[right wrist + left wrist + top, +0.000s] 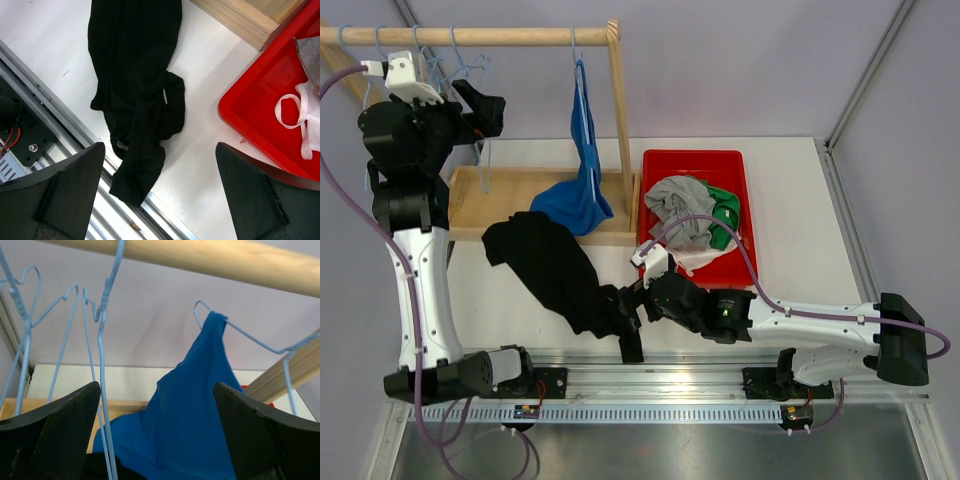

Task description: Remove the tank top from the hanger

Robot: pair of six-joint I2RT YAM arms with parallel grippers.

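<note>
A blue tank top [582,190] hangs by one strap from a light-blue wire hanger [578,58] on the wooden rail; its lower part rests on the rack's base. In the left wrist view the strap of the blue tank top [200,405] is hooked over the hanger's [250,337] left end. My left gripper [490,112] [157,387] is open, up by the rail, left of the top and apart from it. A black tank top [550,265] [137,90] lies crumpled on the table. My right gripper [625,305] [160,145] is open just above its near end, holding nothing.
Several empty wire hangers [450,60] [100,340] hang by my left gripper, one wire close to its left finger. The rack has a rail [470,36], a post [620,110] and a base tray [510,190]. A red bin [695,158] [250,110] holds grey, green and white clothes.
</note>
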